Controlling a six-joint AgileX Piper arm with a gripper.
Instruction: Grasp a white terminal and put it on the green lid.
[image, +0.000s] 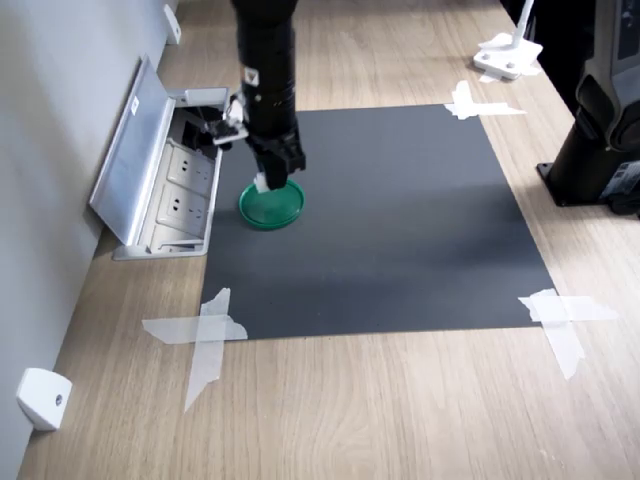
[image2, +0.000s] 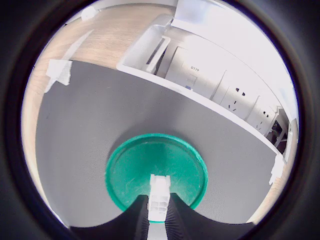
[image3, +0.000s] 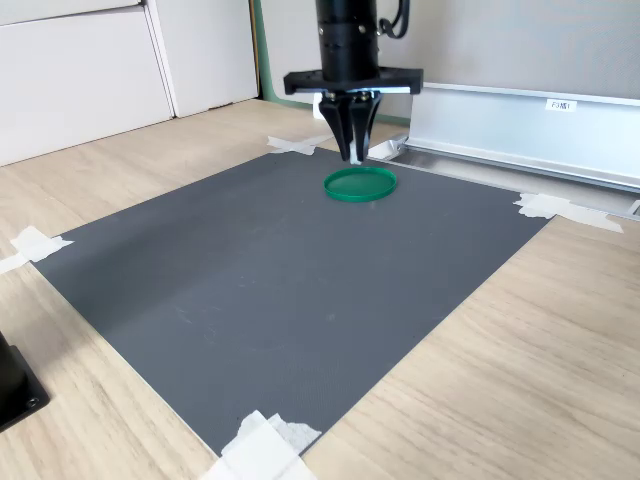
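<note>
The black gripper (image: 268, 178) of the single arm hangs straight down over the flat, round, dark green plastic lid (image: 272, 205), its two fingers drawn in narrow and clamped on the tiny, translucent-white, blocky plastic terminal (image2: 159, 198). In the wrist view the terminal sits between the dark ribbed fingers (image2: 136, 217), its small square cells facing the camera, with the lid's green face and raised rim spread out right behind it. In the first exterior view a bit of white shows at the fingertips, just over the lid's edge; the terminal hangs above the lid without touching it.

The lid lies on the dark grey square mat (image: 400, 220), near the mat's edge that runs beside the open silver socket box (image: 165, 175), closer to that edge's far corner in the first exterior view. In the second exterior view the lid (image3: 360, 183) is near the mat's far edge, with the gripper (image3: 352, 150) directly above it. Strips of white tape (image: 205, 335) hold the mat's corners to the light wooden table (image: 380, 410).
</note>
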